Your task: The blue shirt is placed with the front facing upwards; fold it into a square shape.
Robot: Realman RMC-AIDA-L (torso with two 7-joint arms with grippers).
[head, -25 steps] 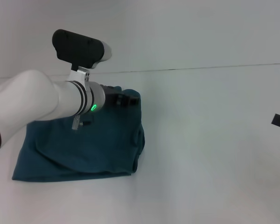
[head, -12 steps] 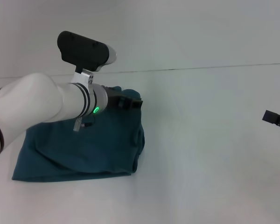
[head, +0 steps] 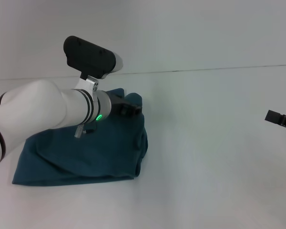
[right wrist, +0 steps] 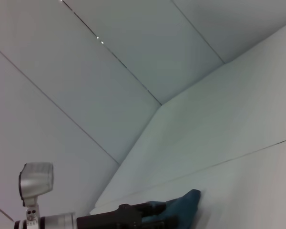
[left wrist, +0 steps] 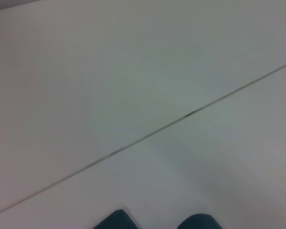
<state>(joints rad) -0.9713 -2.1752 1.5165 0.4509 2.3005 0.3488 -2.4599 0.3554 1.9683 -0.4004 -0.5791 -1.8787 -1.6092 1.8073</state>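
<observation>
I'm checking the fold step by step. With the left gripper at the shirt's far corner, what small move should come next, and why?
Probably close the gripper on that corner. The blue shirt already lies folded into a compact, roughly square bundle on the table, and the left gripper sits at its far right corner, which looks raised in the right wrist view. The right gripper waits far off at the table's right edge.

I'm seeing a white table (head: pixel 214 157) stretching across the scene, with a thin dark seam (head: pixel 205 69) running left to right at its far edge, and a pale wall (head: pixel 181 33) rising behind.
</observation>
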